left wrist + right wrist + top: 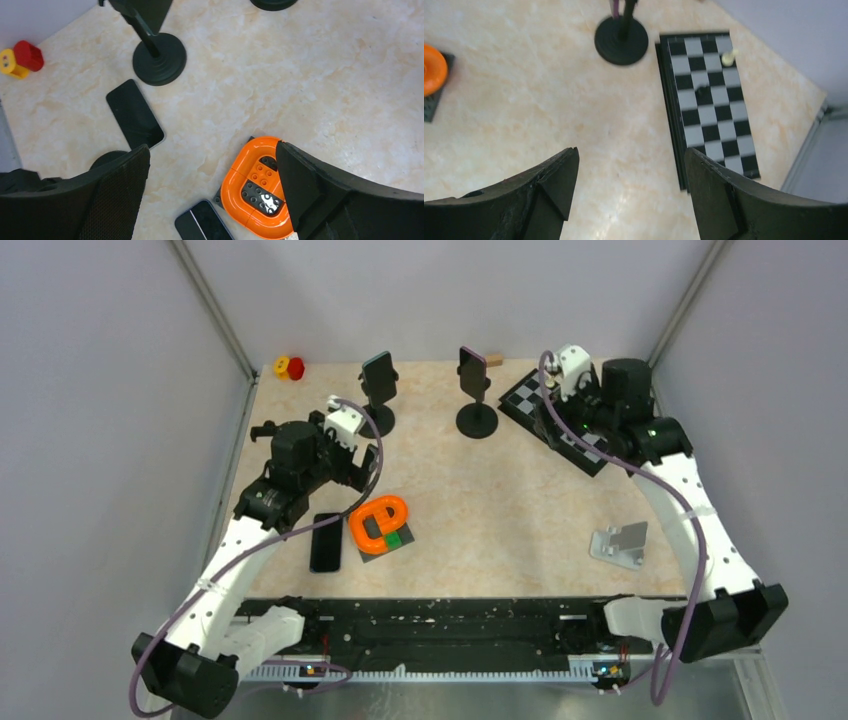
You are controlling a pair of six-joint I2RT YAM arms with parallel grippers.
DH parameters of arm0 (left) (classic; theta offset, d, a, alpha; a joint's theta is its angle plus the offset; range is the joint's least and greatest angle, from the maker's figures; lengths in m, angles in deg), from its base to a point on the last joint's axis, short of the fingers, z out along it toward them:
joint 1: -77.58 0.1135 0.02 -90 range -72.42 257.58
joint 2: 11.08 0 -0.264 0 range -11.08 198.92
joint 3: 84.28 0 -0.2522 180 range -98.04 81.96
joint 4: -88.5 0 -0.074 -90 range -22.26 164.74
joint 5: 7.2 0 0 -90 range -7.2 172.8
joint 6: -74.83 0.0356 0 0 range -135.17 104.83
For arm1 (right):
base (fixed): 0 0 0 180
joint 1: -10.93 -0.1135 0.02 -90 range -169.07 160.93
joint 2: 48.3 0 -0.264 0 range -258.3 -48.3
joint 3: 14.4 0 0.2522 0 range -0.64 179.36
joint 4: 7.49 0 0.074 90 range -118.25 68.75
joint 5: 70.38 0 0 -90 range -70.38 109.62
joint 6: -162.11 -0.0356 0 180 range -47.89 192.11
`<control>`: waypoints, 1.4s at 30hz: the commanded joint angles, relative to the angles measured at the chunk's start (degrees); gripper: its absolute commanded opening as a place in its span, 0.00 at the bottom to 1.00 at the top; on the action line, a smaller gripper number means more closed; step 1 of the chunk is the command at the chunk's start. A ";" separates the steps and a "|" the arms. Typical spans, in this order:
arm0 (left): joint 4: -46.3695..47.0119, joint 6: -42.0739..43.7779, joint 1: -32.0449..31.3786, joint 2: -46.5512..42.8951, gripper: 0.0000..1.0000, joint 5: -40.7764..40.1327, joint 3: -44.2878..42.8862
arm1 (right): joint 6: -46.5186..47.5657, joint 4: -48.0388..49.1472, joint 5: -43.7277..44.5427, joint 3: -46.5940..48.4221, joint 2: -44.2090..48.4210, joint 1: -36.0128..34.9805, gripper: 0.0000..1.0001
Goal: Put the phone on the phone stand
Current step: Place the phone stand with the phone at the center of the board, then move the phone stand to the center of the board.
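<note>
Two black round-based phone stands are at the back. The left stand (378,420) (159,60) carries a dark phone (378,375). The right stand (477,420) (621,34) carries a phone with a purple edge (472,368). A black phone (326,541) (205,222) lies flat beside the orange ring. Another black phone (135,114) lies flat near the left stand; my arm hides it from above. My left gripper (355,468) (212,150) hangs open above the table between these phones, holding nothing. My right gripper (552,420) (631,152) is open and empty beside the chessboard.
An orange ring of bricks (380,523) (257,187) sits on a dark baseplate. A chessboard (560,425) (709,100) with a small pale piece lies back right. A silver folding stand (620,543) is at the right. Red and yellow blocks (290,367) (20,59) sit in the back-left corner.
</note>
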 commanded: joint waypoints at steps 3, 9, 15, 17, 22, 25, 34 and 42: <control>1.97 2.35 0.21 0.25 0.99 10.01 3.77 | 3.18 -14.52 5.17 -10.34 12.15 8.24 0.79; 1.69 2.98 0.06 2.18 0.99 12.82 4.44 | 10.38 -21.43 9.24 -19.26 17.03 17.66 0.80; -0.22 4.28 0.10 4.73 0.99 16.01 3.53 | 18.78 -25.46 4.84 -24.95 13.74 28.57 0.80; -0.28 4.43 0.05 5.10 0.99 16.47 3.65 | 21.55 -26.92 4.29 -26.54 12.67 30.67 0.81; -0.46 4.54 0.04 6.16 0.99 18.11 3.76 | 24.52 -24.60 7.07 -31.79 10.35 32.12 0.81; -0.64 4.72 0.09 6.39 0.99 18.68 3.83 | 24.62 -21.75 6.39 -33.83 8.48 32.14 0.81; -0.58 4.67 -0.02 6.74 0.99 18.48 3.81 | 23.76 -13.27 5.03 -36.56 1.96 32.14 0.75; -0.75 4.82 -0.04 7.27 0.99 17.52 3.92 | 26.29 -12.87 5.19 -37.00 0.25 32.14 0.51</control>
